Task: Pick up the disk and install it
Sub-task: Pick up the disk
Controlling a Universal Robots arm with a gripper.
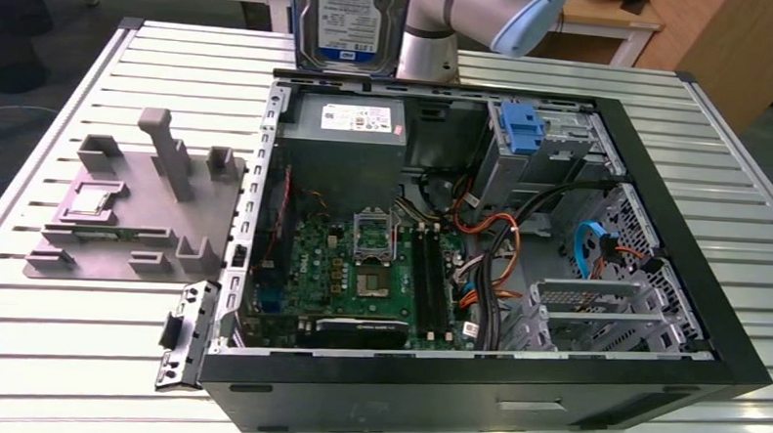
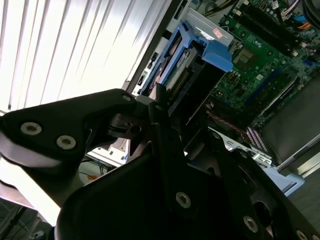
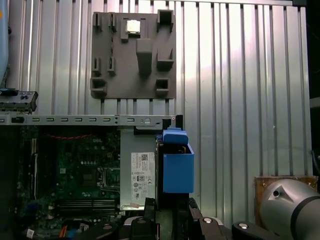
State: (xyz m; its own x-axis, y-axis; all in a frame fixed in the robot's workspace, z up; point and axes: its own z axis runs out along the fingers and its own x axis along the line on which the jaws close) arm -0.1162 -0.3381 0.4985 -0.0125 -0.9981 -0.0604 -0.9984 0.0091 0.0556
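The disk [image 1: 349, 24], silver with a blue-and-white label, hangs upright above the far edge of the open computer case [image 1: 484, 377], its label facing the exterior view. Both wrist views show my gripper [image 3: 171, 207] shut on the disk [image 3: 177, 167], whose blue carrier frame [image 2: 202, 45] sticks out past the black fingers [image 2: 162, 130]. The motherboard [image 2: 260, 55] lies beyond it. In the first wrist view the disk is seen edge-on over the case's wall, beside the grey power supply box [image 3: 142, 175].
A bare blue bracket [image 1: 523, 130] sits in the drive bay at the case's far right. Cables [image 1: 490, 250] cross the case's middle. A grey fixture plate [image 1: 126, 205] with upright posts lies on the slatted table [image 1: 67, 359] at the exterior view's left.
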